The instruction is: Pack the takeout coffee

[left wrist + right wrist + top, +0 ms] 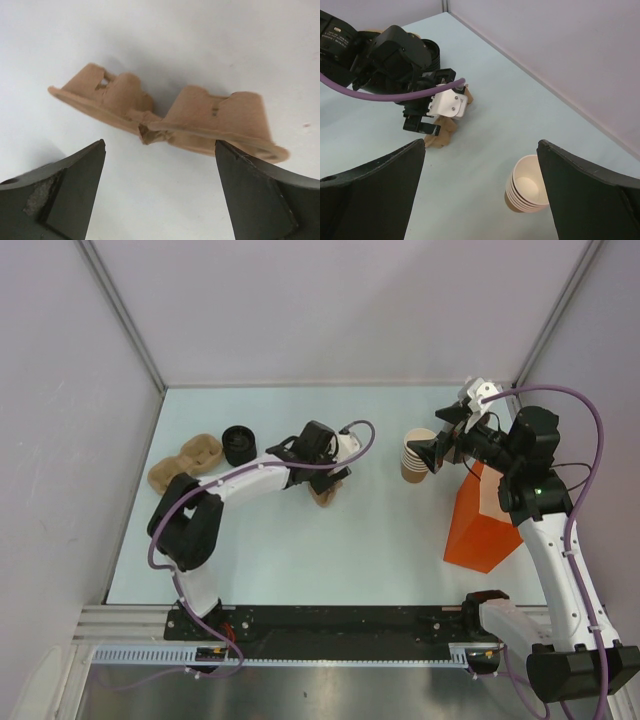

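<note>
Overhead: left claw [322, 480] spread wide, low over a cardboard cup tray [322, 500] mid-table. Second tray [185, 462] at far left, black lids [240, 445] just beside it. Right claw [436, 435] spread beside the stack of cups [416, 458], orange bag [483, 525] near. Cannot tell a lone cup from the stack.
Left wrist: tray just ahead of the fingers, apart.
Right wrist: stack between the fingers, untouched.

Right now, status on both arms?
Both jaws open, empty. Left at pulp carrier; right above cup stack. Black lid untouched; nothing in the way.
</note>
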Controlling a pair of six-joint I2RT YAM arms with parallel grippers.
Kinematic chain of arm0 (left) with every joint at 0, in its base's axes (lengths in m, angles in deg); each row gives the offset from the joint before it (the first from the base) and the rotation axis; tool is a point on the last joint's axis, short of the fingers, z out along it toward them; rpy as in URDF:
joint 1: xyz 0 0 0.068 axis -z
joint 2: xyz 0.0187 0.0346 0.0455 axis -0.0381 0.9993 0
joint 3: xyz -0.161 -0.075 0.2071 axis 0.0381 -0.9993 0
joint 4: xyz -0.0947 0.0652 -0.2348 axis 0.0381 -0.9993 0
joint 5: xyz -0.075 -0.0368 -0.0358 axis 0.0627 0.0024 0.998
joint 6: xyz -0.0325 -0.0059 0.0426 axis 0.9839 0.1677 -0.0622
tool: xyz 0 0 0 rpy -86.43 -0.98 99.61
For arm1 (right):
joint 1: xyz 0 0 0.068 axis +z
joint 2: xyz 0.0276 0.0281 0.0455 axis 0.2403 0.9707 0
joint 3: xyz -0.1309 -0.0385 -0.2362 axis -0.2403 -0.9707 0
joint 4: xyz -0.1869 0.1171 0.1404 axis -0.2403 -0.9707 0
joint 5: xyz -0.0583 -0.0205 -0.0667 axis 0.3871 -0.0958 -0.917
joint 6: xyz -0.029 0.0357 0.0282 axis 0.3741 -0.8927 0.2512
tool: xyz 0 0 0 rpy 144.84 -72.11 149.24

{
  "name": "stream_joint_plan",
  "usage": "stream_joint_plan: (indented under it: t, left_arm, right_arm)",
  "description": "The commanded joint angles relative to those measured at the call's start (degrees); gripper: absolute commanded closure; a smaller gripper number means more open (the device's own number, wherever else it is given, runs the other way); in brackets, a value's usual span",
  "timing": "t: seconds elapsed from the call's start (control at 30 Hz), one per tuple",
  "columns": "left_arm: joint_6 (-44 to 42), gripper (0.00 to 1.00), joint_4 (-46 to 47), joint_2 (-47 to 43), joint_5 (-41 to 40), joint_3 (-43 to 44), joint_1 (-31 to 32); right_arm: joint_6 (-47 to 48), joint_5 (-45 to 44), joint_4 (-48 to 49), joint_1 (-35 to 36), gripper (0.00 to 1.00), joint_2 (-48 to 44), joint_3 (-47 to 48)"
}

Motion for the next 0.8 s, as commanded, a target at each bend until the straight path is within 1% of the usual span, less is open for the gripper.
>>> stream_joint_plan:
  t: [0.0,0.03,0.07,0.37,0.53,0.77]
  left_arm:
    - [-1.1,0.05,-3.1,0.3,9.5,5.0,-1.4]
    - [-1.0,0.05,-3.1,0.6,9.5,5.0,-1.6]
    - [-0.8,0.06,-2.7,0.7,11.3,5.2,-2.2]
    - [-1.8,0.08,-3.8,5.5,15.1,8.3,-5.6]
    - [-2.4,0.11,-4.0,7.8,16.6,9.9,-6.0]
    - [-2.7,0.19,-4.8,11.4,17.5,13.0,-6.1]
  right_arm:
    - [-0.1,1.3,2.3,0.2,0.0,-1.2,-0.2]
    - [-0.1,1.2,2.3,0.2,0.0,-1.1,-0.2]
    - [-0.1,1.3,2.2,0.2,0.0,-1.1,-0.2]
    - [0.2,1.3,2.1,0.4,0.0,-0.9,-0.2]
    - [0.3,1.3,2.1,0.4,0.0,-0.7,-0.2]
    - [0.3,1.3,2.0,0.4,0.0,-0.8,-0.2]
